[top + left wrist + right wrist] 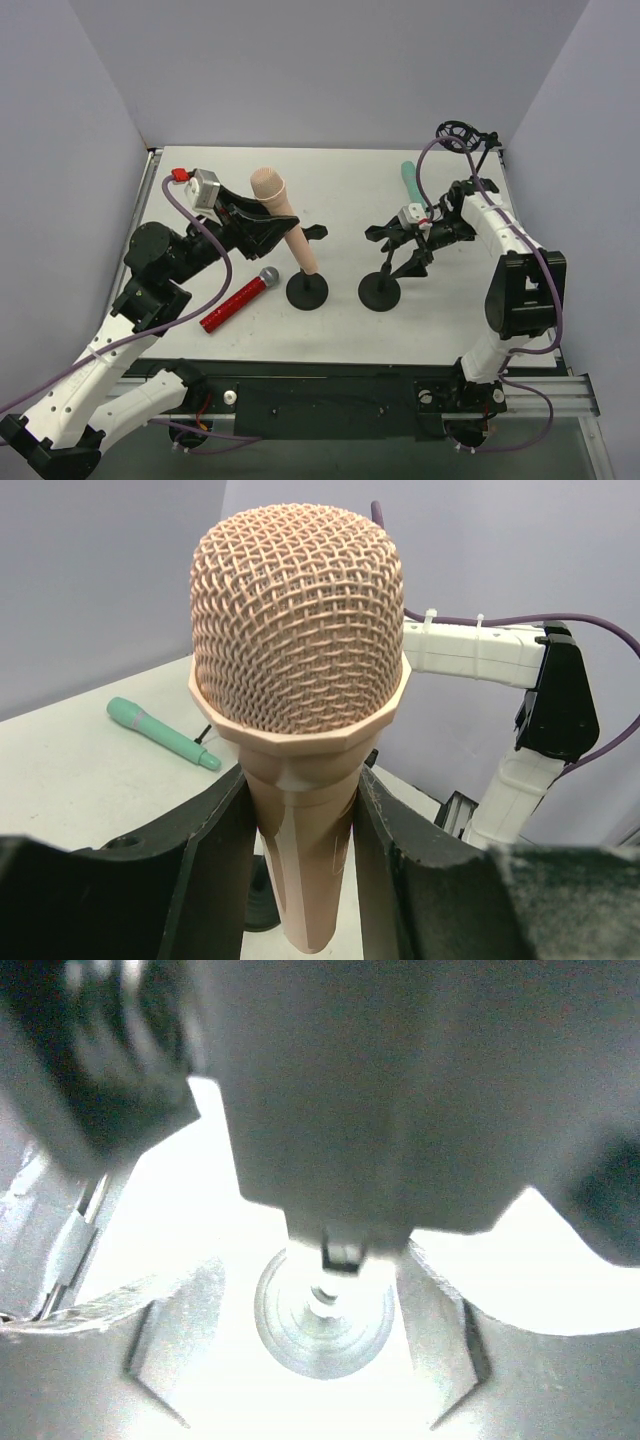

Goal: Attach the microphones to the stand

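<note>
My left gripper (268, 225) is shut on the peach-pink microphone (272, 188), gripping its body just below the head. The microphone leans with its tail down by the left black stand (307, 290). In the left wrist view the mesh head (298, 630) stands above my fingers (200, 870). The glittery red microphone (238, 300) lies on the table left of that stand. The teal-green microphone (409, 178) lies at the back, partly hidden by my right arm; it also shows in the left wrist view (160, 732). My right gripper (403, 243) is open around the clip of the right stand (380, 292), whose round base (323, 1312) shows between its fingers.
A black ring-shaped mount (456, 133) with cables sits at the table's back right corner. Grey walls close in the table on the left, back and right. The right wrist view is overexposed. The right arm (480, 652) shows in the left wrist view.
</note>
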You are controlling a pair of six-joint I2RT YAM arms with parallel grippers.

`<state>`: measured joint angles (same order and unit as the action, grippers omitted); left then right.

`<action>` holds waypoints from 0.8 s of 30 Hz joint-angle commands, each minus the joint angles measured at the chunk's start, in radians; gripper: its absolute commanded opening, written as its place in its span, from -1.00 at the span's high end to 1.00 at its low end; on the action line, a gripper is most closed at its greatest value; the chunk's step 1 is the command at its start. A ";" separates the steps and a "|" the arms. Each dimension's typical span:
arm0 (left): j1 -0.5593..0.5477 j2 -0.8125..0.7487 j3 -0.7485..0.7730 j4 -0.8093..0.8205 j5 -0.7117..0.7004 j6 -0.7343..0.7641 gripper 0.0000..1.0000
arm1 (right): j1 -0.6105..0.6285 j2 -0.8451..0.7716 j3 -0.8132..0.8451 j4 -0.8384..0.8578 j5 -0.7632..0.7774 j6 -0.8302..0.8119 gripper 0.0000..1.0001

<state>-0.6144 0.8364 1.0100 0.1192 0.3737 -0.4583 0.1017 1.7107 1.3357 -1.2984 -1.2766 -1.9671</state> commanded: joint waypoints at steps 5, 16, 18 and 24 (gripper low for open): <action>0.002 0.001 0.018 0.059 0.044 0.033 1.00 | -0.157 -0.082 0.034 -0.271 0.025 0.094 -0.43; 0.002 0.049 0.076 0.042 0.094 0.105 1.00 | -0.258 -0.269 0.142 0.026 0.371 0.974 -0.90; 0.002 0.053 0.081 0.039 0.097 0.118 1.00 | -0.255 -0.341 0.143 0.128 0.448 1.109 -0.90; 0.002 0.062 0.084 0.048 0.119 0.127 1.00 | -0.192 -0.479 0.209 0.246 0.571 1.295 -0.92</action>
<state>-0.6140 0.8978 1.0431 0.1169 0.4583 -0.3550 -0.1432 1.2907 1.4696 -1.1355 -0.8307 -0.9112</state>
